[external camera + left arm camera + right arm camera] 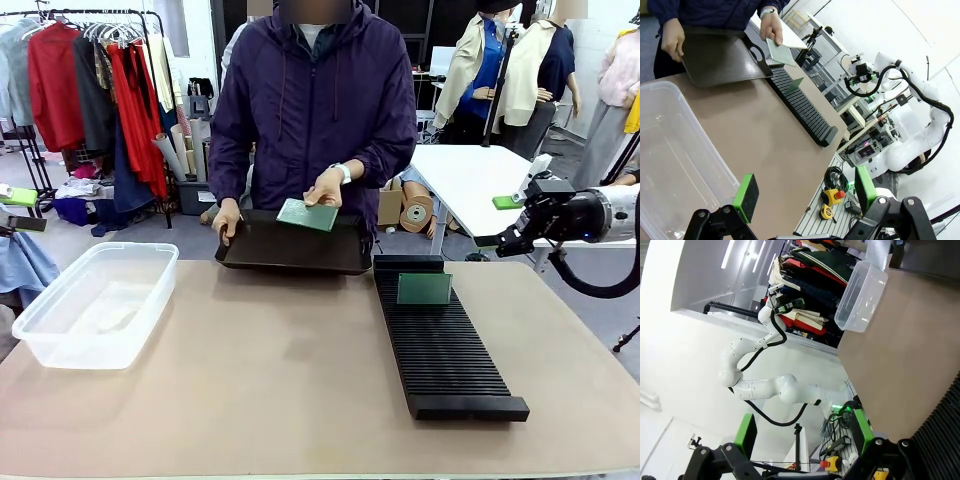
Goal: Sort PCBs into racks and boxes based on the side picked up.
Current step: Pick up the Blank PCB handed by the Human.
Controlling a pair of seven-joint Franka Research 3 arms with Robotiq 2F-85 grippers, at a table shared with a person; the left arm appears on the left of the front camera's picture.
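Green PCB (307, 214) was held by the person's hand (325, 187) above the black tray (290, 255), long axis running left-right. It was found left of the right gripper (508, 225), the nearer one, whose jaws were spread wide; the left gripper (805, 192) was likewise wide.

Green PCB (424, 289) upright in rack (452, 372); second PCB (305, 214) in person's hand (325, 187); clear box (100, 345) apart

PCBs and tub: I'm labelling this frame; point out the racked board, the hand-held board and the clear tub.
Racked PCB (424, 289), front view, middle of its upright face.
Hand-held PCB (302, 215), front view, its exposed face.
Clear tub (75, 352), front view, near wall.
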